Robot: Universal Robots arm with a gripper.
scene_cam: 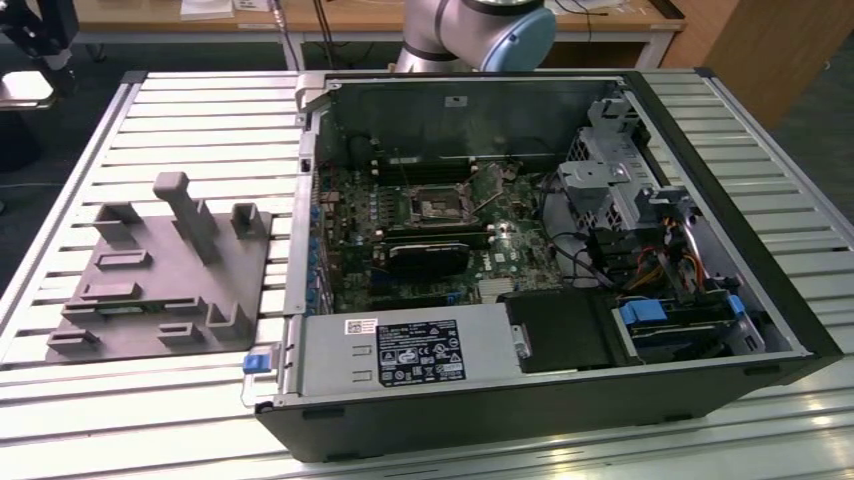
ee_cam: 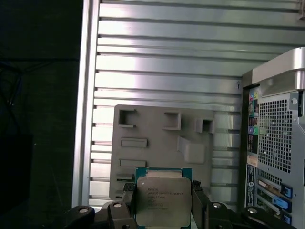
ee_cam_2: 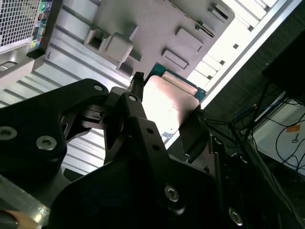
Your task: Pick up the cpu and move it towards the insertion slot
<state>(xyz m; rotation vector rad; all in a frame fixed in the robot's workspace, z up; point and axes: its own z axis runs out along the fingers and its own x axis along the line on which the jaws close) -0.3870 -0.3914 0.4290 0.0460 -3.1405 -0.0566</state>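
Starting at the exterior view's left, the grey fixture (scene_cam: 160, 270) sits on the slatted metal counter (scene_cam: 200, 110), just beside the open computer case (scene_cam: 561, 410). Moving right, past the case wall, the insertion slot (scene_cam: 438, 208) lies on the green board near the middle of the frame: a dark square in a silver bracket, facing up and uncovered. Further right are the drive cage (scene_cam: 601, 190) and its cables. The arm (scene_cam: 481, 30) rises from the upper middle of the frame.

In the first wrist view the cpu (ee_cam: 163, 195) is pinched between the two dark fingers (ee_cam: 198, 193), one on each opposite edge, with its shiny top towards the camera. It is slightly oblong, so it has a long axis to line up, not only its corners. The fixture shows behind it and looks well apart, so I judge the cpu is lifted clear.

So the slot lies sideways from the held cpu, over the case wall and down inside. There seems to be room around the slot, though the black card below it in the exterior view sits near.
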